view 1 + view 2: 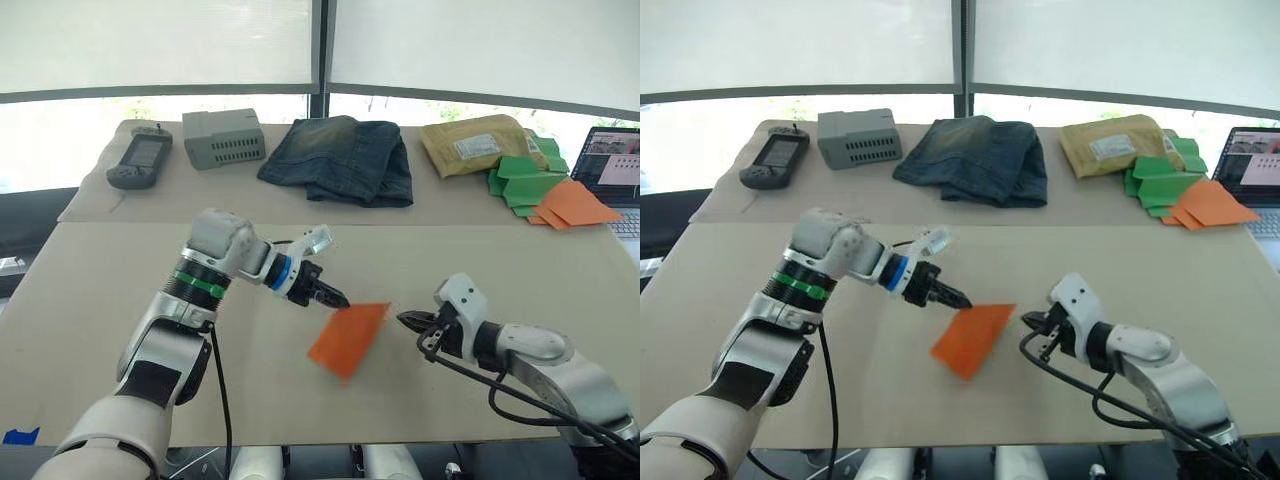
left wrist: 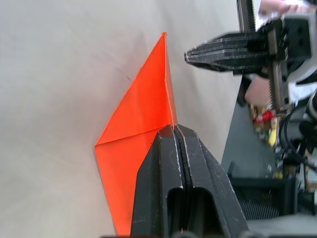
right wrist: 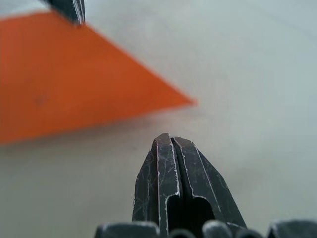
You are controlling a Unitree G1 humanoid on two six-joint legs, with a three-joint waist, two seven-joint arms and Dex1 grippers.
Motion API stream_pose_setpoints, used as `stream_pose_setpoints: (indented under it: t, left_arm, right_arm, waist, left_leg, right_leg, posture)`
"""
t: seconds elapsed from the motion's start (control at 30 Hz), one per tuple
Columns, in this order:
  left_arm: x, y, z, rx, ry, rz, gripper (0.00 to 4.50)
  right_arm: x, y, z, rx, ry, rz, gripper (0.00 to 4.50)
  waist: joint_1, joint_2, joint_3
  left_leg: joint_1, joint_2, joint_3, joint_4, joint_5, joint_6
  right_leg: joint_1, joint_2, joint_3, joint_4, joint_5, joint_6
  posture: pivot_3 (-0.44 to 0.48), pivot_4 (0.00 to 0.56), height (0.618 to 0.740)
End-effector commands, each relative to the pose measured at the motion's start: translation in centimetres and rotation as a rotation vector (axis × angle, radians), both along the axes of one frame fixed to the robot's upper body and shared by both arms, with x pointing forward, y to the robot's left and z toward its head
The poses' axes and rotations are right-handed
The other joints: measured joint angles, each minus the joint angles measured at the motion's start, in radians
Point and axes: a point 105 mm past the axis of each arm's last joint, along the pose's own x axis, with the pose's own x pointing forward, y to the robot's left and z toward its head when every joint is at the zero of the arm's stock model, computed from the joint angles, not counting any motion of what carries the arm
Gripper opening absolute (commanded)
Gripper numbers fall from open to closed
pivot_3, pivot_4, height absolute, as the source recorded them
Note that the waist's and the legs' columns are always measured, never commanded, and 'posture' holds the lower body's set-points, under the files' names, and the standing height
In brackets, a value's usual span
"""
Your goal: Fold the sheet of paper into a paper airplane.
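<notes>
Surface: a wide tan table (image 1: pixel 120 300) set before bright windows with white blinds.

Far edge of the table: a handheld device (image 1: pixel 140 158), a grey box (image 1: pixel 224 138), folded jeans (image 1: pixel 340 158), a padded envelope (image 1: pixel 482 143), a pile of green folded papers (image 1: pixel 525 180), paler orange folded papers (image 1: pixel 574 205) and a laptop (image 1: pixel 617 165) at the far right.

Sheet of paper (image 1: pixel 349 338): bright orange, folded into an angular pointed shape with a visible crease, held up off the table by the left gripper between the two grippers, near the front middle.

Left gripper (image 1: pixel 338 298): fingers pressed together with no gap. The tip sits at the upper left corner of the sheet of paper. In the left wrist view the closed tip lies over the sheet's edge, with paper pinched between the fingers.

Right gripper (image 1: pixel 406 320): fingers closed against each other, holding nothing. It points toward the sheet's right-hand corner from just beside it, with a strip of bare table between tip and paper; the right wrist view shows that gap clearly.

Relation: the sheet's pointed corner aims toward the right gripper, while its opposite corner meets the left gripper. The lower point of the sheet lies toward the near table edge, away from both tips.
</notes>
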Motion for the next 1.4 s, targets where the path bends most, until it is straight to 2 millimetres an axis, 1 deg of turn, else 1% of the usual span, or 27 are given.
stream_pose_setpoints:
  t: [0.03,0.1,0.13,0.17,0.23,0.37,0.43,0.5,0.57,0.63,0.73,0.87,0.93,1.03,1.07,1.1,1.13,1.17,1.2,1.27,1.3,1.33,1.4]
  left_arm:
    - [1.5,1.2,0.9,-0.059,0.017,0.139,0.02]
    - [2.0,1.7,0.8,-0.086,0.036,0.208,0.02]
    - [2.6,2.0,0.6,-0.112,0.05,0.277,0.02]
    - [3.1,2.3,0.5,-0.15,0.073,0.344,0.02]
    - [3.6,2.5,0.3,-0.194,0.102,0.424,0.02]
    - [4.1,1.5,0.1,-0.28,0.121,0.638,0.02]
    - [3.8,0.5,-0.1,-0.302,0.149,0.687,0.02]
    - [3.4,-0.3,-0.2,-0.318,0.174,0.694,0.02]
    - [3.0,-0.7,-0.4,-0.3,0.178,0.685,0.02]
    - [2.7,-0.6,-0.3,-0.285,0.158,0.658,0.54]
    - [2.4,0.4,-0.2,-0.259,0.122,0.631,1.52]
    - [2.1,3.2,0.7,-0.242,0.07,0.592,2.87]
    - [1.9,4.0,1.1,-0.231,0.059,0.567,3.53]
    - [1.4,8.1,3.0,-0.201,-0.042,0.549,4.48]
    - [0.5,9.4,4.1,-0.128,-0.163,0.515,4.49]
    - [-0.2,10.1,4.8,-0.054,-0.258,0.488,4.5]
    - [-1.3,10.7,5.2,0.047,-0.365,0.437,4.5]
    - [-2.0,10.9,5.2,0.111,-0.433,0.394,4.5]
    - [-2.5,11.0,5.3,0.129,-0.487,0.359,4.5]
    - [-3.3,11.3,4.6,0.167,-0.608,0.274,4.5]
    - [-4.2,11.1,4.0,0.15,-0.638,0.206,4.5]
    - [-4.9,11.2,3.3,0.143,-0.653,0.148,4.5]
    - [-5.6,11.3,2.6,0.106,-0.641,0.101,4.5]
  right_arm:
    - [1.6,-2.0,2.2,-0.047,-0.108,-0.073,0.0]
    - [2.3,-2.5,2.8,-0.056,-0.139,-0.103,0.0]
    - [2.6,-2.7,3.2,-0.058,-0.157,-0.113,0.0]
    - [3.0,-2.8,3.7,-0.055,-0.173,-0.12,0.0]
    - [3.2,-2.9,4.1,-0.051,-0.187,-0.125,0.0]
    - [3.5,-2.4,4.3,-0.049,-0.194,-0.111,0.0]
    - [3.6,-2.2,4.4,-0.045,-0.2,-0.106,0.0]
    - [3.6,-1.9,4.5,-0.042,-0.204,-0.098,0.0]
    - [3.6,-1.6,4.6,-0.041,-0.206,-0.085,0.0]
    - [3.5,-1.5,4.6,-0.038,-0.207,-0.076,0.0]
    - [3.3,-1.0,4.7,-0.029,-0.205,-0.048,0.0]
    - [2.8,0.3,4.8,-0.005,-0.197,0.01,0.0]
    - [2.8,0.6,4.8,0.003,-0.198,0.02,0.0]
    - [2.3,2.6,4.8,0.07,-0.185,0.04,0.0]
    - [2.1,3.5,4.7,0.104,-0.175,0.048,0.29]
    - [2.0,4.1,4.7,0.124,-0.169,0.054,0.6]
    - [1.7,5.1,4.6,0.159,-0.155,0.062,0.64]
    - [1.5,5.7,4.6,0.181,-0.146,0.068,1.32]
    - [1.4,6.2,4.5,0.205,-0.133,0.066,1.51]
    - [1.5,7.4,4.2,0.24,-0.115,0.048,2.25]
    - [1.7,8.0,4.2,0.289,-0.101,0.012,2.58]
    - [1.7,8.6,4.2,0.326,-0.088,0.002,2.95]
    - [1.8,9.2,3.7,0.334,-0.072,-0.022,3.66]
  waist:
    - [-0.004,0.0,0.0]
    - [-0.006,0.0,0.0]
    - [-0.006,0.0,0.0]
    - [-0.006,0.0,0.0]
    - [-0.006,0.0,0.0]
    - [0.003,-0.001,0.0]
    - [0.008,-0.002,0.001]
    - [0.001,-0.003,0.001]
    - [0.001,-0.003,0.001]
    - [0.003,-0.003,0.001]
    - [0.005,-0.003,0.001]
    - [-0.004,-0.003,0.002]
    - [-0.009,-0.003,0.002]
    - [-0.015,-0.003,0.002]
    - [-0.021,-0.004,0.002]
    - [-0.028,-0.004,0.002]
    - [-0.028,-0.004,0.002]
    - [-0.016,-0.004,0.003]
    - [-0.015,-0.004,0.003]
    - [-0.01,-0.003,0.003]
    - [-0.008,-0.003,0.003]
    - [-0.009,-0.003,0.003]
    - [-0.004,-0.002,0.004]
  left_leg:
    - [0.0,0.0,0.0,0.0,0.0,0.0]
    - [0.0,0.0,0.0,0.0,0.0,0.0]
    - [0.0,0.0,0.0,0.0,0.0,0.0]
    - [0.0,-0.001,0.0,-0.001,0.0,0.0]
    - [0.0,-0.001,-0.001,-0.001,0.0,0.0]
    - [-0.001,0.0,-0.001,-0.001,0.0,0.0]
    - [-0.002,-0.001,-0.001,-0.001,0.0,0.0]
    - [-0.002,-0.005,-0.001,-0.001,0.0,-0.001]
    - [0.0,-0.006,-0.002,-0.002,0.001,-0.002]
    - [0.0,-0.008,-0.003,-0.002,0.002,-0.004]
    - [0.0,-0.01,-0.004,-0.002,0.003,-0.005]
    - [0.0,-0.012,-0.004,-0.002,0.003,-0.005]
    - [0.001,-0.012,-0.005,-0.002,0.004,-0.006]
    - [0.003,-0.012,-0.005,-0.003,0.004,-0.007]
    - [0.004,-0.012,-0.006,-0.004,0.005,-0.008]
    - [0.004,-0.011,-0.006,-0.005,0.005,-0.008]
    - [0.004,-0.01,-0.007,-0.006,0.006,-0.01]
    - [0.004,-0.01,-0.008,-0.007,0.007,-0.012]
    - [0.004,-0.011,-0.008,-0.007,0.007,-0.013]
    - [0.005,-0.011,-0.007,-0.008,0.007,-0.014]
    - [0.005,-0.011,-0.006,-0.009,0.008,-0.014]
    - [0.005,-0.01,-0.005,-0.009,0.008,-0.014]
    - [0.005,-0.01,-0.003,-0.011,0.009,-0.016]
  right_leg:
    - [0.0,0.0,0.0,0.0,0.0,0.0]
    - [0.0,0.0,0.0,0.0,0.003,-0.004]
    - [0.0,0.0,0.0,0.0,0.004,-0.006]
    - [0.0,-0.001,0.001,0.0,0.004,-0.006]
    - [0.0,-0.001,0.0,0.0,0.005,-0.006]
    - [0.0,-0.003,0.001,-0.001,0.006,-0.005]
    - [0.0,-0.005,0.001,-0.003,0.007,-0.003]
    - [0.0,-0.005,0.002,-0.002,0.008,-0.003]
    - [0.0,-0.005,0.004,-0.001,0.008,-0.003]
    - [0.0,-0.006,0.003,0.0,0.008,-0.003]
    - [0.0,-0.008,0.003,0.0,0.008,-0.002]
    - [0.0,-0.01,0.003,0.0,0.009,-0.001]
    - [0.0,-0.01,0.003,0.002,0.009,-0.001]
    - [0.001,-0.009,0.003,0.003,0.009,-0.002]
    - [0.001,-0.008,0.004,0.003,0.01,-0.003]
    - [0.0,-0.007,0.004,0.003,0.01,-0.003]
    - [0.0,-0.005,0.004,0.003,0.009,-0.005]
    - [0.0,-0.005,0.003,0.002,0.009,-0.005]
    - [0.0,-0.006,0.002,0.002,0.009,-0.005]
    - [0.001,-0.006,0.002,0.001,0.008,-0.007]
    - [0.001,-0.007,0.002,0.0,0.008,-0.008]
    - [0.001,-0.007,0.002,0.0,0.007,-0.009]
    - [-0.001,-0.007,0.001,0.0,0.003,-0.016]
  posture:
    - [0.0,0.15,0.722]
    - [0.0,0.15,0.722]
    - [0.0,0.15,0.722]
    - [0.0,0.15,0.722]
    - [0.0,0.15,0.722]
    - [0.0,0.15,0.722]
    - [0.0,0.15,0.722]
    - [0.0,0.15,0.722]
    - [0.0,0.15,0.722]
    - [0.0,0.15,0.722]
    - [0.0,0.15,0.722]
    - [0.0,0.15,0.722]
    - [0.0,0.15,0.722]
    - [0.0,0.15,0.722]
    - [0.0,0.15,0.722]
    - [0.0,0.15,0.722]
    - [0.0,0.15,0.722]
    - [0.0,0.15,0.722]
    - [0.0,0.15,0.722]
    - [0.0,0.15,0.722]
    - [0.0,0.15,0.722]
    - [0.0,0.15,0.722]
    - [0.0,0.15,0.722]
